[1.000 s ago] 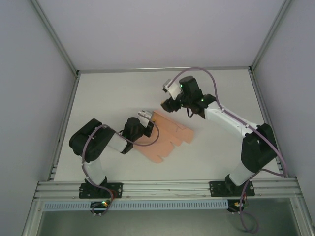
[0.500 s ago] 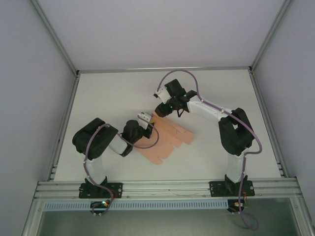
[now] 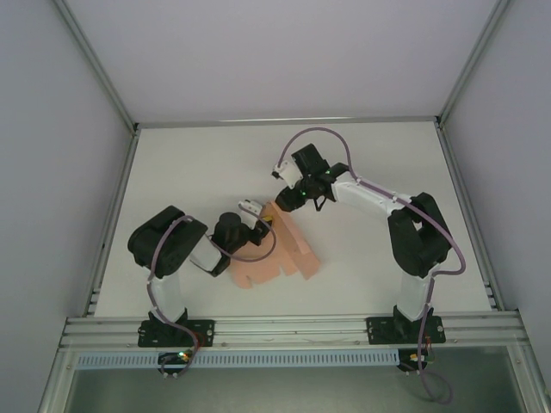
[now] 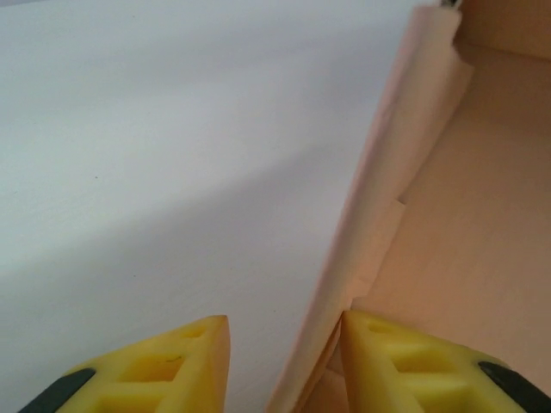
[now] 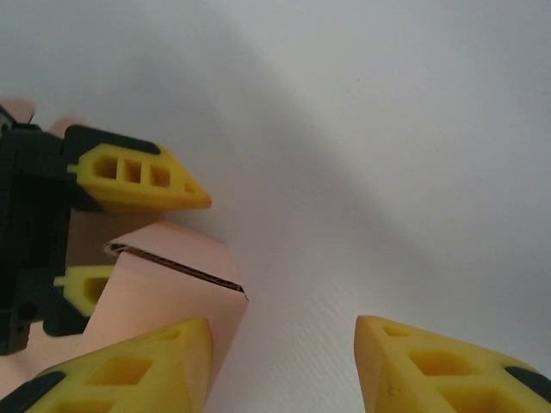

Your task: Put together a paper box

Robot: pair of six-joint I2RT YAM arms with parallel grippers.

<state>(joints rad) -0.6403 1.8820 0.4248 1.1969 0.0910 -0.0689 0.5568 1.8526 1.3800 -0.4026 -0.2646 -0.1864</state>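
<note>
While half-upright, paper box [image 3: 284,255] at left hand [image 3: 261,217]

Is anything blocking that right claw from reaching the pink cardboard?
Nothing visible does. From the right wrist, the right gripper faces bare table, with the paper box corner just beside one finger. The left gripper straddles that same raised flap just beyond, so the corner is crowded.

Bare white tabletop [image 3: 198,163] lies free at the far side and right; the salmon-pink, part-folded card box [image 3: 275,262] blocks the middle.
</note>
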